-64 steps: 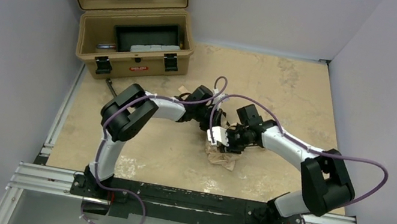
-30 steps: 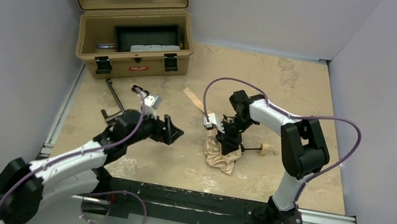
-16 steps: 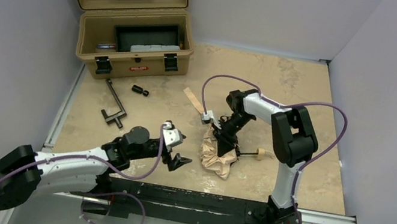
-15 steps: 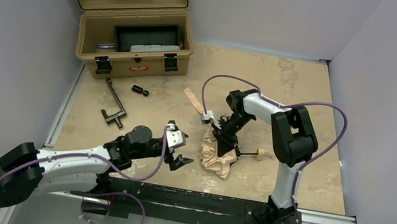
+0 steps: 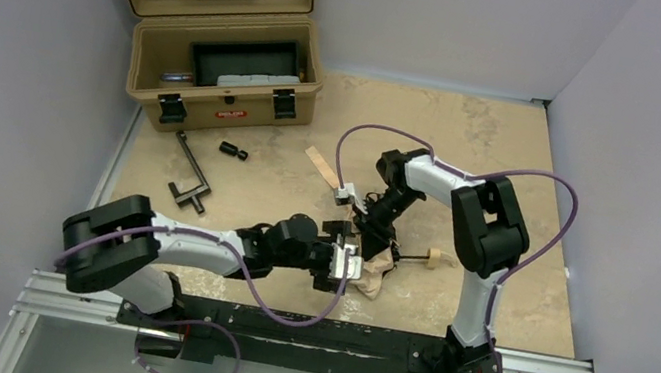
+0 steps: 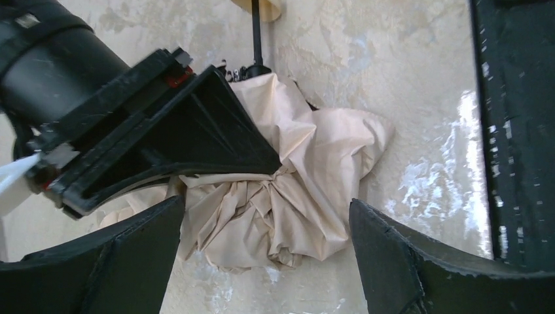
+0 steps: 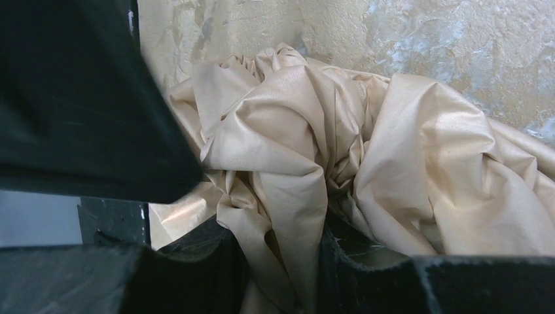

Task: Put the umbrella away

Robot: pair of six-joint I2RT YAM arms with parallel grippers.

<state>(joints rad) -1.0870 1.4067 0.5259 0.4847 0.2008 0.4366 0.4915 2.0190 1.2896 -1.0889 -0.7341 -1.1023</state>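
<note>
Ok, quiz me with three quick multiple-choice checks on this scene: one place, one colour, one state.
1. The umbrella lies: A in the case; B on the table; C held in the air.
2. Its fabric is: A beige; B black; C red.
3. The left tool is: A shut tight; B out of view; C open.
1 B: it lies crumpled on the table, outside the case. 2 A: beige folds fill both wrist views. 3 C: its jaws stand wide either side of the fabric.

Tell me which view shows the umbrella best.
Left wrist: the umbrella bundle is nearly whole, with its shaft. Right wrist shows only close-up folds. Top shows it small and mostly covered, only a fabric edge and handle.
</note>
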